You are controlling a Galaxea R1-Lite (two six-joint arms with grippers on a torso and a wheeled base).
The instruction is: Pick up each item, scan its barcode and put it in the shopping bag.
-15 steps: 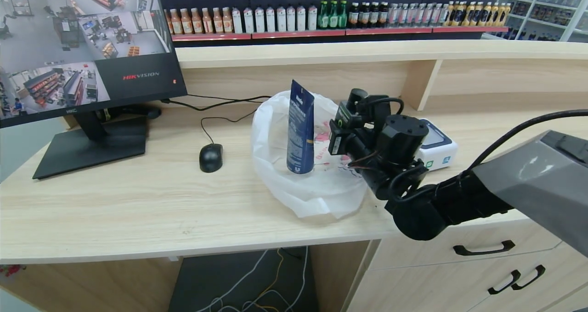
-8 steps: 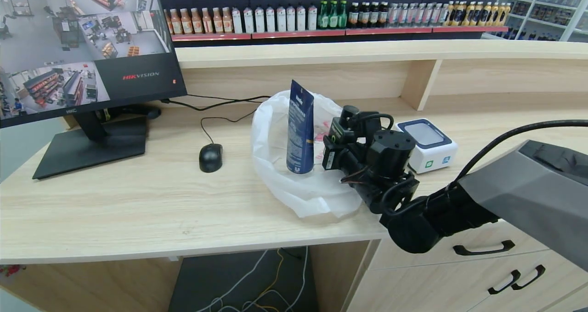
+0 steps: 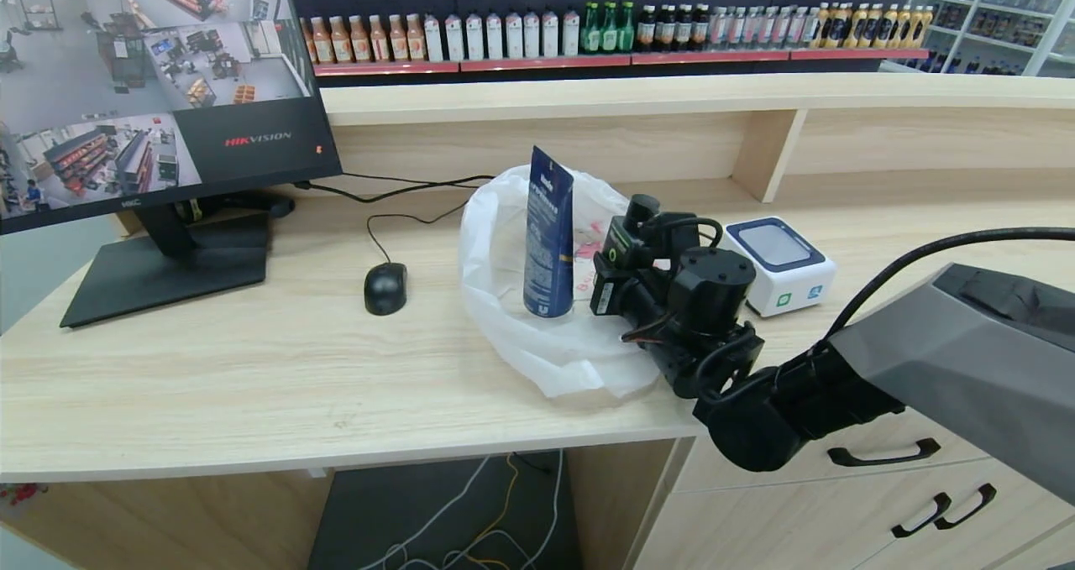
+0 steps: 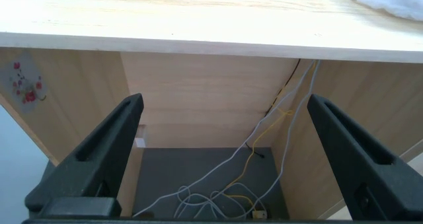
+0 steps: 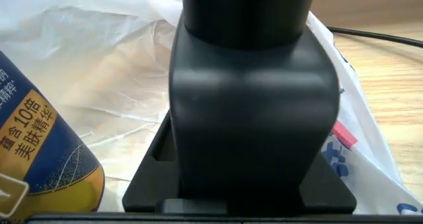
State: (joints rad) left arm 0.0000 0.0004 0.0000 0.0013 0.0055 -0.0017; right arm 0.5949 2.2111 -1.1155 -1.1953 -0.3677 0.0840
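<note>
A dark blue tube [image 3: 550, 234] stands upright on the white plastic shopping bag [image 3: 537, 352], which lies crumpled on the counter. My right gripper [image 3: 617, 255] is just right of the tube, low over the bag, shut on a black bottle [image 3: 642, 209] with a round cap. In the right wrist view the black bottle [image 5: 244, 118] is close up, with the blue tube [image 5: 39, 164] and the bag [image 5: 99, 65] behind it. My left gripper [image 4: 221, 158] hangs open below the counter's front edge with nothing between its fingers.
A white barcode scanner [image 3: 781, 264] sits right of the bag. A black mouse [image 3: 385, 288] lies left of it and a monitor [image 3: 126, 91] stands at the far left. A raised wooden shelf [image 3: 672, 91] runs along the back. Cables hang under the counter [image 4: 264, 171].
My right gripper with the black bottle has come down and leftward from in front of the scanner to beside the tube over the bag. The scanner now shows in full.
</note>
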